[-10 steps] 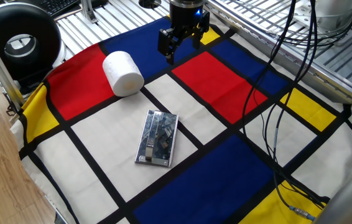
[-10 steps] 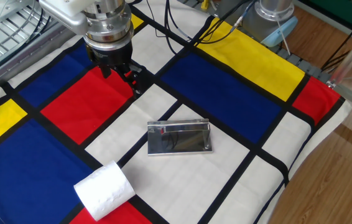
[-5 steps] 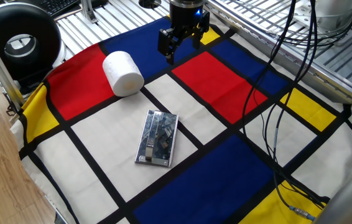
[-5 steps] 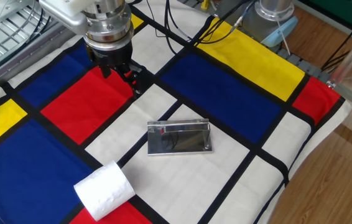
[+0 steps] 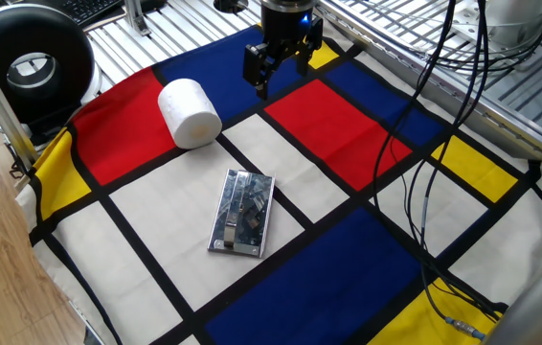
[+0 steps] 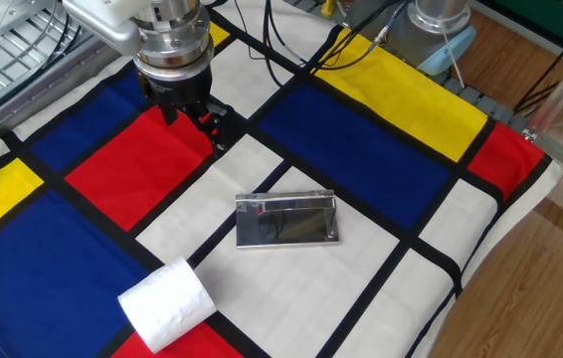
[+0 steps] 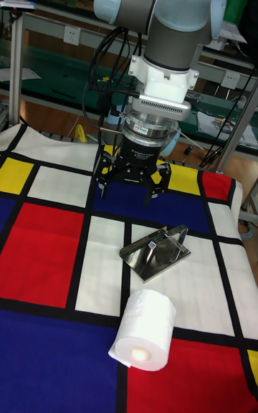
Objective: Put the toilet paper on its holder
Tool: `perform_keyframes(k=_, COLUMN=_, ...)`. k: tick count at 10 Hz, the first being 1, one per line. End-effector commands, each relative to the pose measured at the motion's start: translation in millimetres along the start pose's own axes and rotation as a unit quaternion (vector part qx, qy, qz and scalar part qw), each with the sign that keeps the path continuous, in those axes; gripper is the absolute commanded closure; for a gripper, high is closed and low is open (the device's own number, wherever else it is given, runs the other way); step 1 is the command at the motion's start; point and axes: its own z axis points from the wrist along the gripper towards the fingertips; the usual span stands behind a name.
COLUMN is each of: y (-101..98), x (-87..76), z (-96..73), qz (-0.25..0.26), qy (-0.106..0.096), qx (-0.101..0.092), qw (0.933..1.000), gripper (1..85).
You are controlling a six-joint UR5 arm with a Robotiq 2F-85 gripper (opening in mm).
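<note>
- Toilet paper (image 7: 143,330) on its side nr front edge of cloth (image 7: 43,241), core end facing tall-view cam, not yet on holder.
- Holder (image 7: 156,250) just behind roll, flat on white panel mid-cloth, bar arm along one long side; bare cloth all round, room to approach.
- Gripper (image 7: 130,185) further back, above red/blue border, jaws spread, gripping nothing; well apart from roll & holder.
- Cables (image 5: 415,144) trailing over far side of cloth.
- Vs 0.5 s ago: no shift in roll, holder or gripper.
</note>
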Motion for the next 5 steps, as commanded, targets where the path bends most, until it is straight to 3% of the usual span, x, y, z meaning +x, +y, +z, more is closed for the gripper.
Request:
perform_keyframes(k=1, y=6.0, x=-8.5, z=0.6, qz=-0.016, qy=-0.016, qx=-0.005, qw=0.9997, gripper=23.0)
perform_keyframes(k=5, y=14.4, x=-10.5, z=1.1, qz=-0.013, qy=-0.014, qx=0.003, qw=0.9998, gripper=24.0)
